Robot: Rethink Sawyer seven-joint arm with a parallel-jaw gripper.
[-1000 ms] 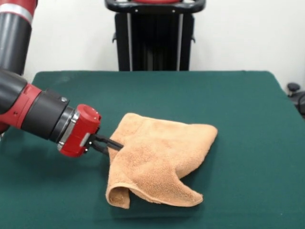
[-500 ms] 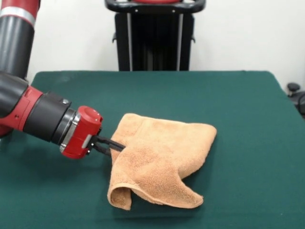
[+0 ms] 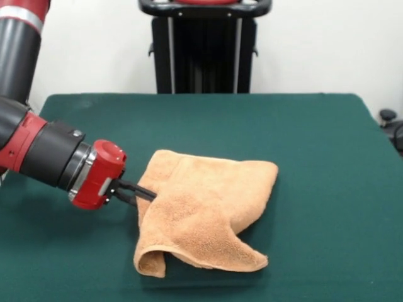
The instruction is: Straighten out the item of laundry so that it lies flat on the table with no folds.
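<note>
The light orange-tan terry towel (image 3: 204, 211) lies crumpled on the dark green table (image 3: 315, 138), a little left of centre in the front view. Its near-left corner is curled under and a fold runs across its near side. My gripper (image 3: 150, 194) comes in low from the left on the red and black arm. Its black fingers are shut on the towel's left edge. The stripes and label do not show.
The robot's black pedestal (image 3: 204, 47) stands behind the table's far edge. A dark object (image 3: 393, 129) sits beyond the table's right edge. The table's far edge runs along the top of the green cloth.
My gripper has pulled back to the left with the towel's edge in it. The whole towel has slid a little left with it.
</note>
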